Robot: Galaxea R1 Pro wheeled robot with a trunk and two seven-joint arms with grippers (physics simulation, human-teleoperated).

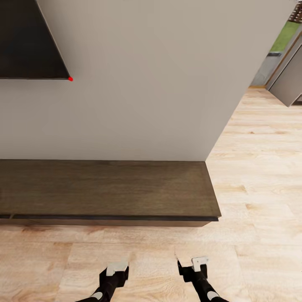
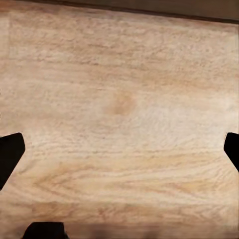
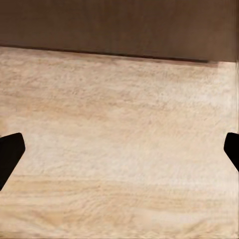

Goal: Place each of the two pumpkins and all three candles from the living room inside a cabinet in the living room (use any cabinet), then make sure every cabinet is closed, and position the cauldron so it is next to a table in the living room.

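Left gripper and right gripper: both hang low over the wood floor, fingers spread wide, nothing between them. In each wrist view the dark fingertips sit at opposite edges with bare planks in the gap, so both are empty.

Just ahead of both grippers: the cabinet, a long, low dark-brown unit against the wall. Its right end sits slightly past the right gripper, and it runs on beyond the left one. Its front face shows in the right wrist view as a flat dark panel. The thin dark gap under the top is broken only by a light divider at the far left, so it looks closed from here.

Above and well left of the left gripper: the corner of a dark wall panel, likely a TV. Far off past the right gripper: a grey unit, not ours.

Handling call on the cabinet: rigid, heavy, won't shift. The fronts are flat with no handle, so there is nothing to pinch. Best bet is one fingertip hooked into the gap under the top, or onto the panel's end edge, then a straight pull. Smooth veneer, so expect slipping unless the finger seats well.
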